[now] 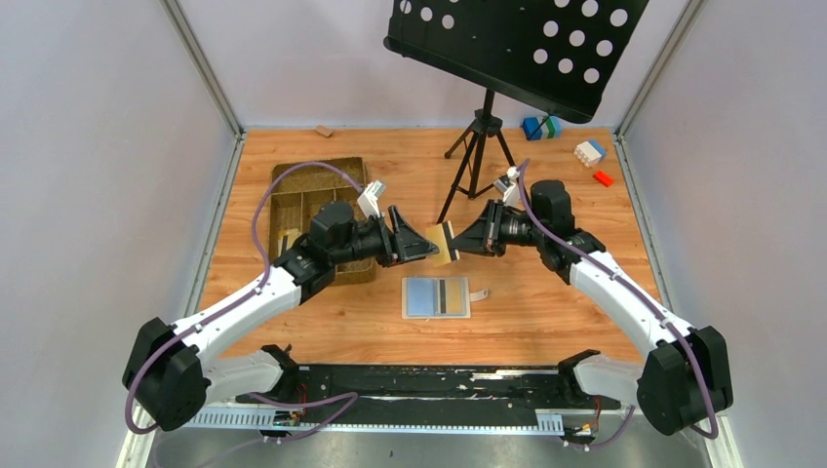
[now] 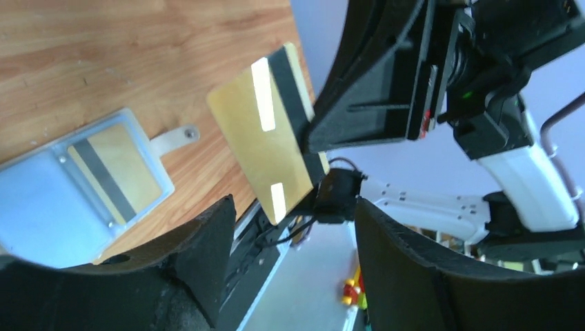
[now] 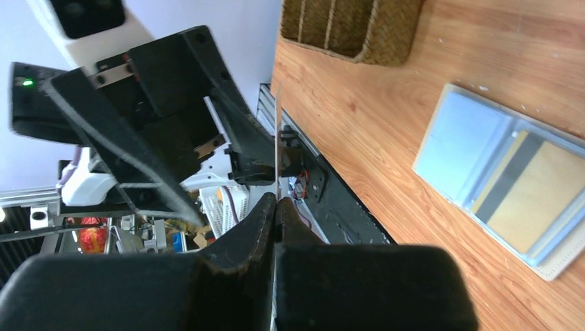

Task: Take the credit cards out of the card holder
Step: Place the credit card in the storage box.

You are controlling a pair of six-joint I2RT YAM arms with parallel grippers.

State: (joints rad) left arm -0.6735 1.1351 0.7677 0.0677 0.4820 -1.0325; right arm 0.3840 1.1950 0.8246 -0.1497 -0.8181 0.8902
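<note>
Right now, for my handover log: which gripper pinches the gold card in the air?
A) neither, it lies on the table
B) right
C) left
B: the right gripper is shut on the gold card at its edge, while the left gripper stands open.

Robot lab cell: enclosed by white panels (image 1: 98, 195) on aluminium posts (image 1: 202, 63), wooden worktop (image 1: 546, 322), two cabled arms (image 1: 234, 307) bolted at 6 o'clock, tripod stand (image 1: 483, 132) at 12, toy blocks (image 1: 589, 151) at 1.

We see a wooden tabletop (image 1: 410, 156) enclosed by pale grey walls (image 1: 98, 146), with a black perforated music stand (image 1: 488, 39) at the back.
</note>
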